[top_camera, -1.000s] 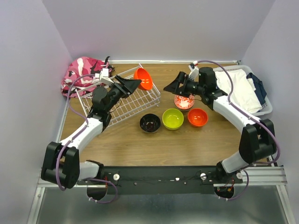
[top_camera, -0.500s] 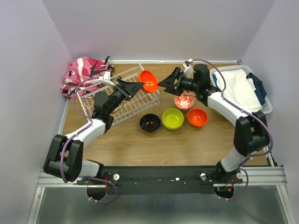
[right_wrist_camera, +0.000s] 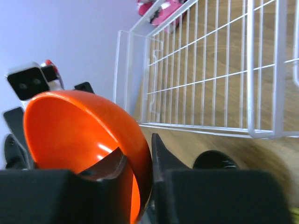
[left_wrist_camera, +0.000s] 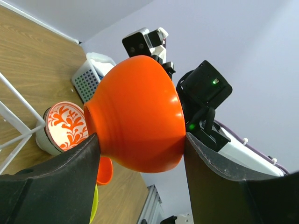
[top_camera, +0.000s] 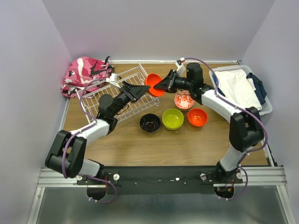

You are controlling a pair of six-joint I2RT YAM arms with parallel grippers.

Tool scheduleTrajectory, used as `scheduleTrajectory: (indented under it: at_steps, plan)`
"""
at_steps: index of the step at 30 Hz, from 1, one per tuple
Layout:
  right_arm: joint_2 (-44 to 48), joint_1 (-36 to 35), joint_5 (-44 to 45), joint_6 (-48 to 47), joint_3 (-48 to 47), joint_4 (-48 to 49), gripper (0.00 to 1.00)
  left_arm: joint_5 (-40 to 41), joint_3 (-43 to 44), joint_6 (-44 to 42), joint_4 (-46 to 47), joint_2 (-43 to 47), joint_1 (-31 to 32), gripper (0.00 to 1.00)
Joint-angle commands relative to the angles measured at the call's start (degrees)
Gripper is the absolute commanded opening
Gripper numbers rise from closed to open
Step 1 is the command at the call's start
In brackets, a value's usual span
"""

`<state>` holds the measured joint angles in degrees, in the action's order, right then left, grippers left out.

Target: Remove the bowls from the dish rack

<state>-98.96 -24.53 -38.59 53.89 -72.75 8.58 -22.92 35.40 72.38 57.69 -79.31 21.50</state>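
orange bowl (left_wrist_camera: 135, 112) clamped by left fingers (left_wrist_camera: 60, 182), right fingers (right_wrist_camera: 163, 161)

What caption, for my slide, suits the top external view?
Left tool holds an orange bowl beside the dish rack while right tool straddles its rim; four bowls sit on the table.

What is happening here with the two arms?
It looks like a handover in mid-air. The left hand grips an orange bowl by its sides, and the right hand pinches its rim. The dish rack looks empty; four other bowls stand on the table beside it.
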Motion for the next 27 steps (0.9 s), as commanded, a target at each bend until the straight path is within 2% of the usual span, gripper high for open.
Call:
scheduleTrajectory:
  at_steps: [1,2,7,14,19,24,27]
  plan:
    - [1.3,-0.07,0.7,-3.87,-2.22,-4.44,0.07,-0.99,-0.77,-1.45,2.96,0.03,0.12,0.48]
    - [1.66,-0.07,1.23,-4.66,-2.05,-6.36,0.01,-1.08,-0.86,-1.89,2.08,0.12,0.12,0.57]
    - [4.38,0.01,6.41,-10.45,-2.13,-14.19,0.01,-1.69,-1.38,-5.92,-1.35,1.52,0.12,0.73]
    - [9.13,-0.07,17.66,-17.14,-3.18,-26.66,0.01,-2.66,-0.15,-13.13,-10.82,4.25,-0.31,0.97]
    - [11.85,-0.07,23.73,-19.96,-3.63,-31.77,0.01,-3.1,2.56,-19.63,-19.79,6.35,-1.02,0.99]
    - [14.49,0.54,29.34,-20.75,-2.49,-36.17,0.01,-1.35,8.01,-30.44,-37.98,7.85,-1.19,0.99]
    - [16.6,0.8,33.82,-21.28,-1.08,-38.46,0.01,2.51,10.74,-38.26,-47.39,9.26,-1.19,0.99]
